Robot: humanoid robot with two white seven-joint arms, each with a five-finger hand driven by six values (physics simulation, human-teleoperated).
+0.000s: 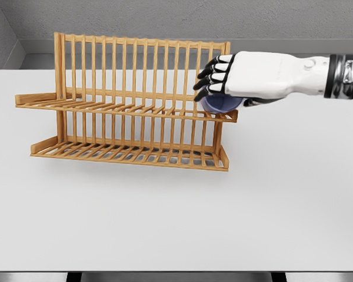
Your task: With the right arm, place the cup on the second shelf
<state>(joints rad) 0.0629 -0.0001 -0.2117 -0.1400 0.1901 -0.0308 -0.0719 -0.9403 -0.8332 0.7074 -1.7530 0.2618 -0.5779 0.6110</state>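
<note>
A wooden two-tier dish rack (126,106) stands on the white table, left of the middle. My right hand (215,82) reaches in from the right edge and hovers over the right end of the rack's upper shelf (129,108). Under its palm sits a bluish cup (220,104), mostly hidden by the hand; its rounded underside shows at the shelf's right end, resting on or just above the slats. The black-tipped fingers curl over the cup. The left arm does not show.
The white table (176,217) stretches wide in front of and to the right of the rack. A grey wall runs behind the table's far edge. The lower shelf (129,154) holds nothing.
</note>
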